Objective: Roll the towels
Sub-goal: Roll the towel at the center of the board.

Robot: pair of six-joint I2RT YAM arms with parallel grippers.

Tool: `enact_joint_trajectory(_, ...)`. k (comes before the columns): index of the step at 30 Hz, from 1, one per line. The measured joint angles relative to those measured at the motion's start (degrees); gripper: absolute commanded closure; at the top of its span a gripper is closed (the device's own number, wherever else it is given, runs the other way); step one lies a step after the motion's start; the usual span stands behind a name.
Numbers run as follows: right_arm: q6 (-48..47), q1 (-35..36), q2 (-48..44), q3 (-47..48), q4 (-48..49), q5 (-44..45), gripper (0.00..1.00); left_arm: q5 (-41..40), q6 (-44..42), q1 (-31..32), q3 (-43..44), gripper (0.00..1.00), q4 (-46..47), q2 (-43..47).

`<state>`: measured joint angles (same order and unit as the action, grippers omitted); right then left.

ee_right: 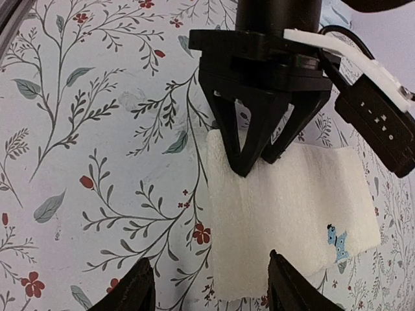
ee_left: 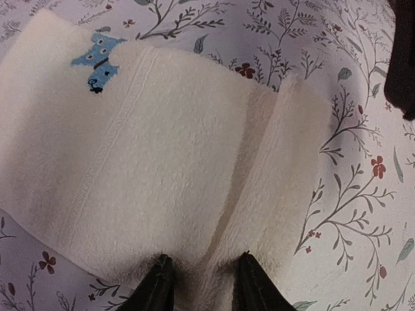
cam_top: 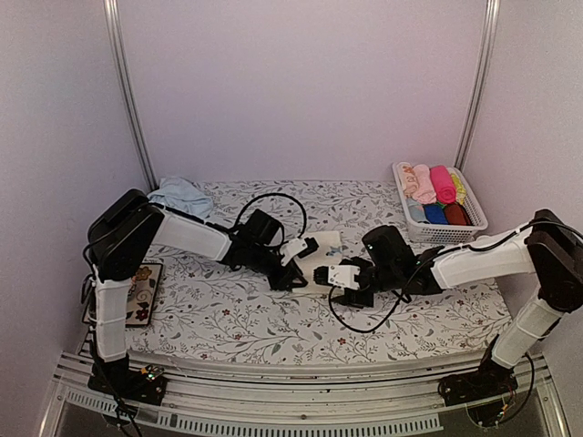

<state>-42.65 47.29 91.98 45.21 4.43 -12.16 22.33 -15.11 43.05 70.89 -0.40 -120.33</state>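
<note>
The cream towel [ee_left: 162,162] lies on the floral tabletop [ee_left: 363,214]. Left jaws pinch a fold at one edge; right jaws hang spread near the other end of that edge.

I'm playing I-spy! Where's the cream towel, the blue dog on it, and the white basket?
cream towel [ee_left: 162,162], left wrist view, its flat middle.
blue dog [ee_left: 98,61], left wrist view, its middle.
basket [cam_top: 446,235], top view, its front wall.
</note>
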Motion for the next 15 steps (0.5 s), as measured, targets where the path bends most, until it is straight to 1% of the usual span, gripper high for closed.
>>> enact_joint_trajectory(6, -5.25, 2.34, 3.69, -0.17, 4.17, 5.42, 0.41, 1.75, 0.57, -0.50, 2.45, 0.65, -1.68, -1.46)
enact_joint_trajectory(15, -7.80, 2.93, 9.31, 0.15, 6.58, 12.28, 0.45, 3.19, 0.76, -0.98, 2.78, 0.65, -2.23, -1.66)
